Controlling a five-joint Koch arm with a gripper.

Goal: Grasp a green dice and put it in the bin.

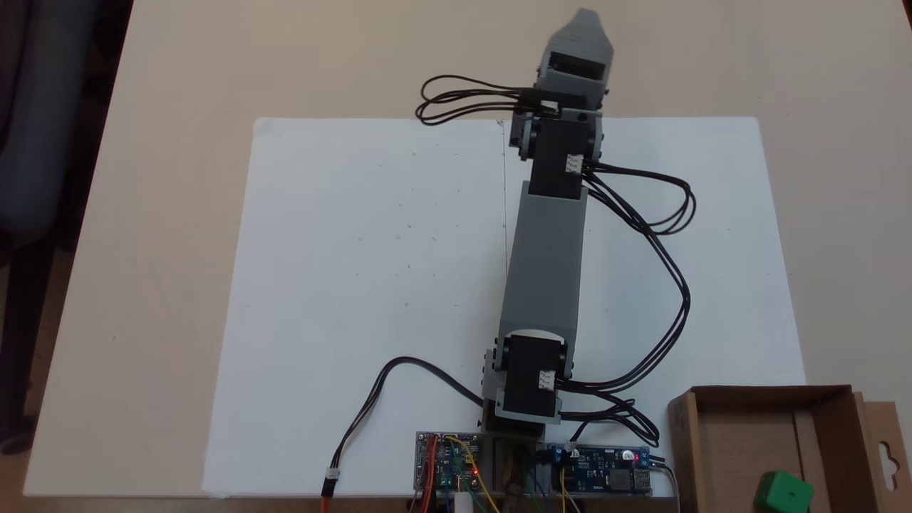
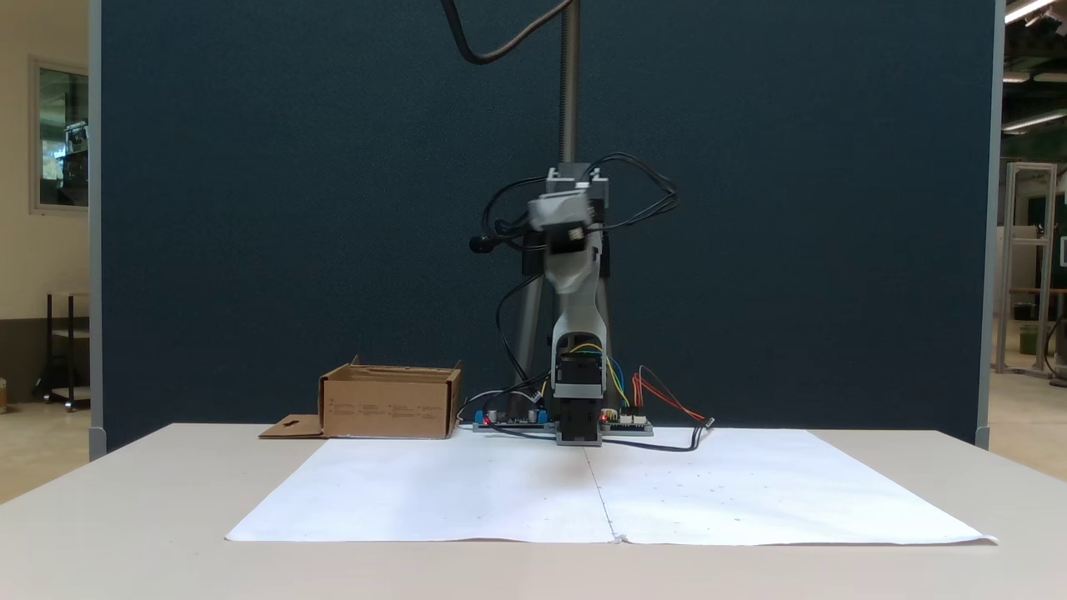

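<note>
Already the small bright green plastic dice (image 1: 783, 491) with rounded edges lies inside the shallow brown corrugated cardboard bin (image 1: 684, 442), on the box floor toward the lower edge of the top-down fixed view, near the wall that carries the flap with the hang-tab cutout; from the front fixed view the bin (image 2: 390, 407) stands on the beige bench (image 2: 125, 517) over the corner of the white paper sheet (image 2: 467, 492), beside the circuit boards at the arm's base, and its walls hide the cube. The grey end effector (image 1: 584, 28) is stretched far out over the bench beyond the sheet's far edge, well apart from the bin and carrying nothing visible; whether its jaws are parted or closed I cannot tell, since only one tapered tip shows from above. As a judgement, the dice should be light, rigid and unbreakable, with smooth, somewhat slippery faces and rounded edges that may let it twist out of a corner pinch. The best hold looks to be across two opposite flat faces, jaws square to them, coming straight down between the box walls.
</note>
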